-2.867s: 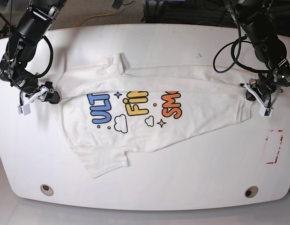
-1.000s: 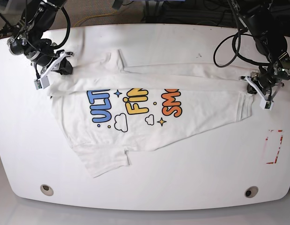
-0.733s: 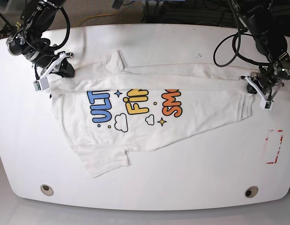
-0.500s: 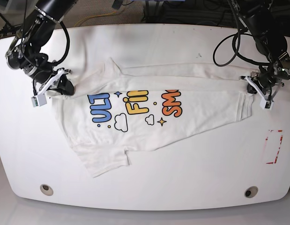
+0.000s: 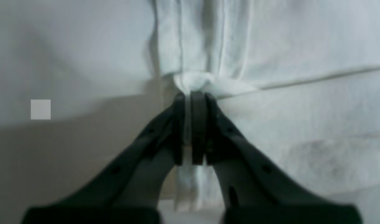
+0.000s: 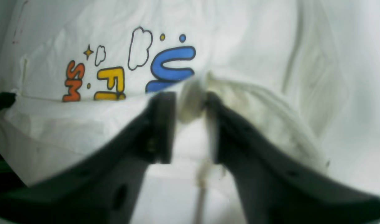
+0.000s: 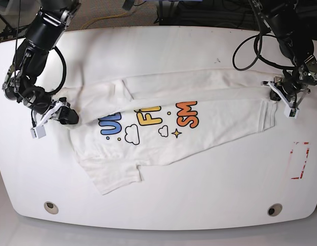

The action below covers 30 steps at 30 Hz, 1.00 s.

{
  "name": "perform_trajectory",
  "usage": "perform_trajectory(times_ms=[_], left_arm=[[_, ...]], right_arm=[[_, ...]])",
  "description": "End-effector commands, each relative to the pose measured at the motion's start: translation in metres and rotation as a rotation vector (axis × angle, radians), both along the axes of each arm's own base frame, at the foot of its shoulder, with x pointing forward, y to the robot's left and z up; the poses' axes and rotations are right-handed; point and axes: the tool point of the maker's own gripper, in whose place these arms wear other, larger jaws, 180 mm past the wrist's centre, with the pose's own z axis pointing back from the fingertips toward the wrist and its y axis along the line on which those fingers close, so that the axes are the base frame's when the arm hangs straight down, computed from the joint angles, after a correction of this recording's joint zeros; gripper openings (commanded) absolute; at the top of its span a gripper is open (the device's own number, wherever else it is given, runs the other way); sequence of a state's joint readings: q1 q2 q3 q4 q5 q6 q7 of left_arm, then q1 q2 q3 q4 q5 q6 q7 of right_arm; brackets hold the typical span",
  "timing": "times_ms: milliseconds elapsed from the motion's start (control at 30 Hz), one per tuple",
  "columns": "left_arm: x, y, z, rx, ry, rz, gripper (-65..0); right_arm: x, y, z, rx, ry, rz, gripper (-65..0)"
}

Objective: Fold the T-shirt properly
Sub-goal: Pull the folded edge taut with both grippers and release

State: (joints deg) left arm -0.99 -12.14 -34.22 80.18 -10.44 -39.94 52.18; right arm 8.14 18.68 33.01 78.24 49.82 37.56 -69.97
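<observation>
The white T-shirt lies spread across the table's middle, its blue, yellow and orange print facing up. A folded upper band covers the tops of the letters. My left gripper is at the shirt's right edge, shut on a pinch of hem. My right gripper is at the shirt's left edge. In the right wrist view its jaws stand apart, with a bunched wad of the T-shirt lying between the fingertips.
A red-outlined rectangle marks the table at the right. Two round holes sit near the front edge. Cables hang from the arm at the back right.
My right gripper has come toward the front with the shirt's left edge, laying the upper band over the print. Its jaws, wider apart before, now stand closer together. The left gripper has held still.
</observation>
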Motion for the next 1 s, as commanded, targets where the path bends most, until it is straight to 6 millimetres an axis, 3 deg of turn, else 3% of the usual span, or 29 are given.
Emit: perform_trajectory(times_ms=[0,200,333,533,600,733,833,967], left_arm=[[0.008,0.007,0.013,0.024,-0.037,-0.002,-63.2],[0.008,0.007,0.013,0.023,-0.038,-0.002,-63.2],[0.012,0.008,0.024,0.044,-0.068,-0.008,-63.2],[0.018,0.006,0.061,0.123,-0.163,-0.039,-62.5],[0.021,0.005,0.072,0.143,-0.188,-0.046,-58.5],[0.017,0.004,0.072,0.152,-0.185,-0.052,-38.8],[0.016,0.005,0.074,0.159,-0.19,-0.05,-26.8],[0.007,0.003,0.08,0.194,-0.193,-0.068,-24.7]], right_arm=[[0.011,-0.015,0.012,-0.007,-0.049,-0.022,-39.0],[-0.005,-0.049,0.003,-0.057,-0.025,-0.071,-26.6],[-0.025,-0.065,0.001,-0.122,-0.005,-0.07,-25.2],[-0.045,-0.078,-0.019,-0.208,0.046,-0.083,-25.5],[-0.049,-0.081,-0.029,-0.257,0.073,-0.086,-25.5],[-0.053,-0.075,-0.049,-0.325,0.111,-0.078,-25.5],[-0.048,-0.069,-0.05,-0.325,0.104,-0.077,-25.5],[-0.047,-0.061,-0.053,-0.299,0.101,-0.074,-25.7]])
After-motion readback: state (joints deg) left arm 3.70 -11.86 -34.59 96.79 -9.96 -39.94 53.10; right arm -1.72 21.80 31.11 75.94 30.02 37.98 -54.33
